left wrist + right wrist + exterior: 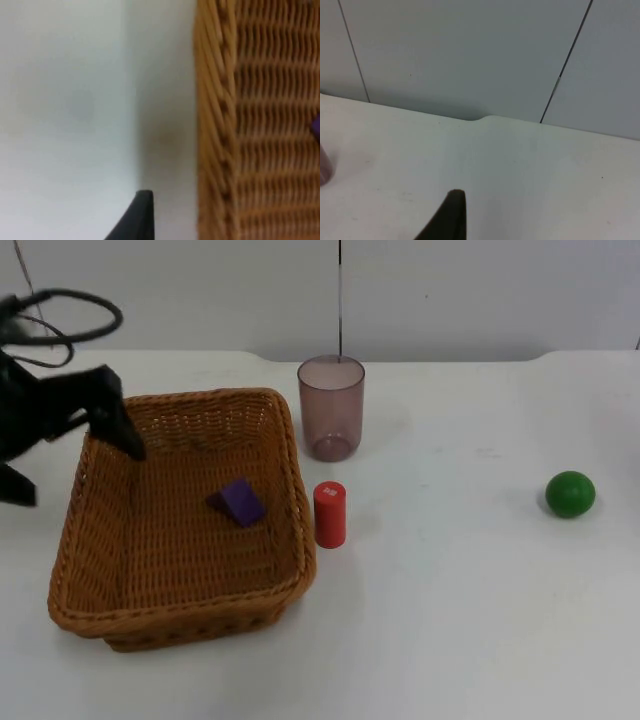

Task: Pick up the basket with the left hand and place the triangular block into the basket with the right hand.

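Left gripper (118, 425) at basket (285, 540) rim, jaws open. Purple block (238, 501) inside basket.

We find no legible text, brand, number or sign on any item. The one marking we record is a small pale patch on the top face of the red cylinder (330, 514); whether it carries characters we cannot tell.

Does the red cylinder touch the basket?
Cannot tell. In the top view the red cylinder stands right beside the basket, with no clear gap or contact.
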Controlling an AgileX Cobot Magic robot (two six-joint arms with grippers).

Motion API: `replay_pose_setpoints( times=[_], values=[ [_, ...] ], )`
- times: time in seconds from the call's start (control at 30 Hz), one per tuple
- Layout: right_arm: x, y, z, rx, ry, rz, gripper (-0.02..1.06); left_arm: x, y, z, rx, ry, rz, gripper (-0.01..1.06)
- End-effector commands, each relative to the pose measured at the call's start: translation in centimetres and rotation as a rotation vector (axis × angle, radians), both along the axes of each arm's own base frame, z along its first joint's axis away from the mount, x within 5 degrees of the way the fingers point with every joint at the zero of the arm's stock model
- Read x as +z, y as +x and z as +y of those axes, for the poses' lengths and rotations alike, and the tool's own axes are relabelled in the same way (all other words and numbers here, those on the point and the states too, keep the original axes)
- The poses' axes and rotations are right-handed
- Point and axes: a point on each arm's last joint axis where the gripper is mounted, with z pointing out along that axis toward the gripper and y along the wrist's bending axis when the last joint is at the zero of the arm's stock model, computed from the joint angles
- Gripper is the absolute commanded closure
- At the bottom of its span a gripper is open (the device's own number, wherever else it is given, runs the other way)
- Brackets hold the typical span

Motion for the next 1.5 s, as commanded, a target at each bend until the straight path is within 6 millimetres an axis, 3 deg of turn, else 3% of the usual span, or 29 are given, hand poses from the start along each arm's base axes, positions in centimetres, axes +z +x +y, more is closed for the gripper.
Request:
replay_pose_setpoints(
  times=[0.0,0.13,0.17,0.27,0.3,0.43,0.47,0.6,0.63,0.77,0.93,1.27,1.47],
  values=[
    [0.4,-0.3,-0.1,0.0,-0.004,-0.013,0.0,1.5,-0.2,0.6,0.009,0.066,-0.03,0.0],
    [0.4,-0.3,-0.1,0.001,0.0,-0.014,0.0,5.6,-1.3,0.3,-0.044,0.183,-0.141,0.0],
    [0.4,-0.3,-0.1,0.001,0.0,-0.014,0.0,5.6,-1.3,0.3,-0.044,0.183,-0.141,0.0],
    [0.3,-0.3,0.0,0.006,0.017,-0.009,0.0,8.3,-2.3,-0.9,-0.09,0.24,-0.223,0.0],
    [0.3,-0.3,0.0,0.006,0.017,-0.009,0.0,8.3,-2.3,-0.9,-0.09,0.24,-0.223,0.0],
    [0.1,-0.5,0.1,0.007,0.019,0.017,0.0,12.3,-4.2,-2.5,-0.164,0.342,-0.366,0.0],
    [0.1,-0.5,0.1,0.007,0.019,0.017,0.0,12.3,-4.2,-2.5,-0.164,0.342,-0.366,0.0],
    [0.0,-0.5,0.1,0.007,0.019,0.031,0.0,16.6,-6.5,-2.5,-0.147,0.342,-0.532,0.0],
    [0.0,-0.5,0.1,0.007,0.019,0.031,0.0,16.6,-6.5,-2.5,-0.147,0.342,-0.532,0.0],
    [0.1,-0.5,0.1,0.006,0.021,0.026,0.0,21.5,-9.4,-2.0,-0.107,0.33,-0.762,0.0],
    [0.3,-0.3,0.0,0.0,0.018,-0.009,0.0,24.4,-11.1,-1.7,-0.086,0.33,-0.868,0.0],
    [1.8,0.0,0.1,-0.027,0.099,-0.175,0.0,30.1,-12.3,-1.1,-0.074,0.431,-1.065,0.0],
    [1.6,0.0,0.0,-0.038,0.104,-0.153,0.0,31.2,-12.5,-1.0,-0.034,0.391,-1.064,0.0]
  ],
)
